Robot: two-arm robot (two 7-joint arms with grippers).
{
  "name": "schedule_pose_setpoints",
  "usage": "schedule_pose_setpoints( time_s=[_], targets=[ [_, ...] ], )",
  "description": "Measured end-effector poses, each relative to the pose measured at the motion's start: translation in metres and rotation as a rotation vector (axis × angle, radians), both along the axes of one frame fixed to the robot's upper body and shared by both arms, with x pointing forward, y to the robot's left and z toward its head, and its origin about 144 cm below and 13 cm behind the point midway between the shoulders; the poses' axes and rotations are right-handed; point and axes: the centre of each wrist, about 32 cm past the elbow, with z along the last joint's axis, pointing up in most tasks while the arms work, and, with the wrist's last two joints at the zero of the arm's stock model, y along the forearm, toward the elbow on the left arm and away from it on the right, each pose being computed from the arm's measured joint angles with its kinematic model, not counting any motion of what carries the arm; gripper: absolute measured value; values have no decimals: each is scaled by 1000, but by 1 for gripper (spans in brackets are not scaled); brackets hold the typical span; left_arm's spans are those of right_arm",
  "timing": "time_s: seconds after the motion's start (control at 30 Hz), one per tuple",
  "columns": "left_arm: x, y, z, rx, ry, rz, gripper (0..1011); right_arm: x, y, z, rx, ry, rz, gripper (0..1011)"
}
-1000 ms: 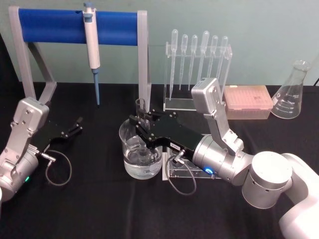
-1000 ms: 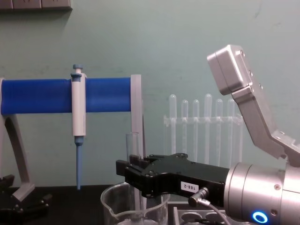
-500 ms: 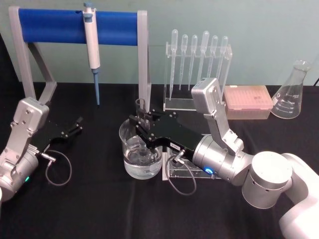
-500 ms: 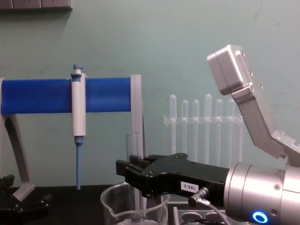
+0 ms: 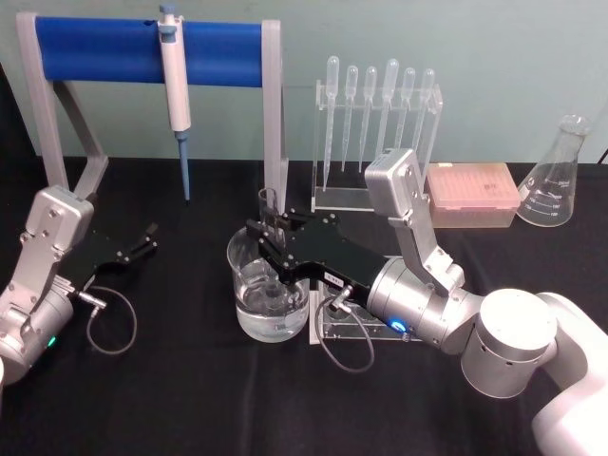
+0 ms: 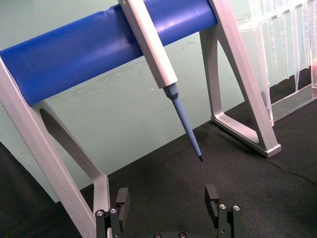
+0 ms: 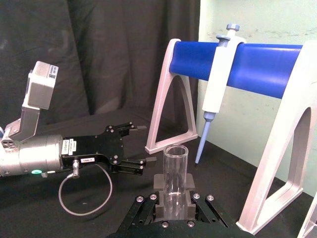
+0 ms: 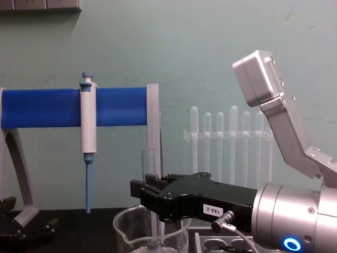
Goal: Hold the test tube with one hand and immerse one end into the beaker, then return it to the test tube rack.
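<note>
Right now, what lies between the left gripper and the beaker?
Nothing: in the head view, bare black tablecloth separates the open left gripper from the beaker, where the right gripper holds the test tube.

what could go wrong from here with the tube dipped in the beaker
The right gripper holds the test tube inside the beaker; a sideways pull might knock glass on the rim. The rack sits under that arm, beside its dangling cable, which might snag. The left gripper sits parked far left.
</note>
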Motion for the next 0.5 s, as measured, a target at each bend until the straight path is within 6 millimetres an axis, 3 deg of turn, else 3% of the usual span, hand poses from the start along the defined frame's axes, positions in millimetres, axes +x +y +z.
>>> schedule_pose_setpoints(
  time_s=[0.5],
  targets=[
    [0,0,0,0,0,0,1000,0,0,0,0,0,0,225]
  ],
)
